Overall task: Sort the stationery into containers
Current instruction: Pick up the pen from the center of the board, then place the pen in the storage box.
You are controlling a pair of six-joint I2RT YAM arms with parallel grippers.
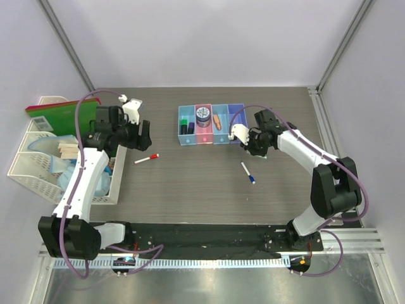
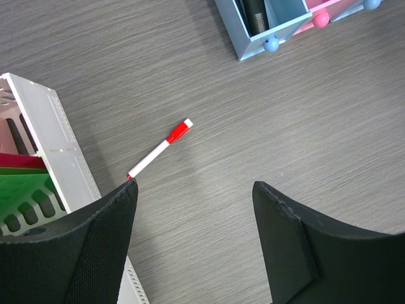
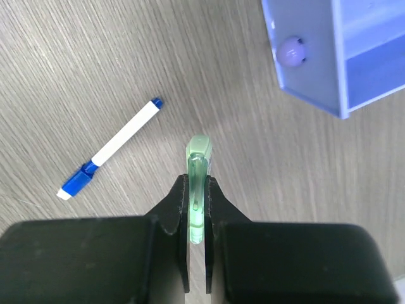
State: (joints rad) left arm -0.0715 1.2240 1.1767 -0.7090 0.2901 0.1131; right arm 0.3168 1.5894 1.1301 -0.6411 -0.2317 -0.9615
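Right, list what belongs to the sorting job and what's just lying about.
Job: red-capped marker, blue-capped marker, green item in the right pincer, blue jar, highlighters, four joined bins.
Lying about: green notebook, white mesh organiser, wooden sticks.

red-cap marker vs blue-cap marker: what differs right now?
Cap: the red-cap marker has a red cap and the blue-cap marker a blue one.
Place: in the top view the red-cap marker lies lower left of the bins, and the blue-cap marker lies below their right end.
Pose: the red-cap marker is nearly level in the top view, while the blue-cap marker runs steeply diagonal.
Shared: white barrels, flat on the table, outside the bins, ungripped.
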